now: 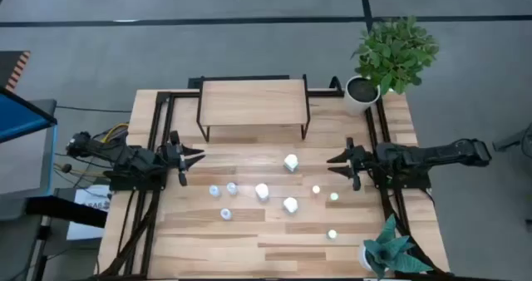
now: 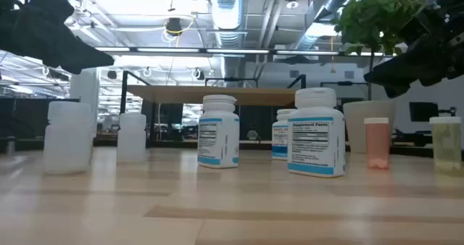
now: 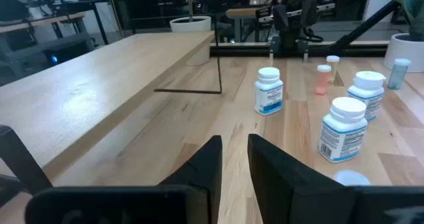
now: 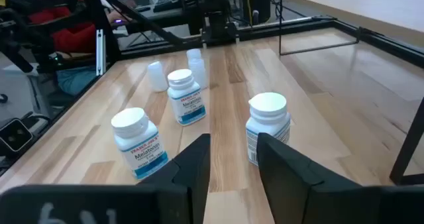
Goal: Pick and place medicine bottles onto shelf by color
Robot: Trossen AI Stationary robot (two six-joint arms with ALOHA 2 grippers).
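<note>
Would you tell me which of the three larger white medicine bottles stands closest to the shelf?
The white bottle standing alone nearest the shelf, toward the right gripper; the other two white bottles sit farther out among the small ones.

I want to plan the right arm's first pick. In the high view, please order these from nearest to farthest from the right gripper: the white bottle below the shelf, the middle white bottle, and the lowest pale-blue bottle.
From the right gripper:
1. White bottle below the shelf, toward the table's middle.
2. Middle white bottle, further toward the left arm.
3. Lowest pale-blue bottle, on the left arm's side.
</note>
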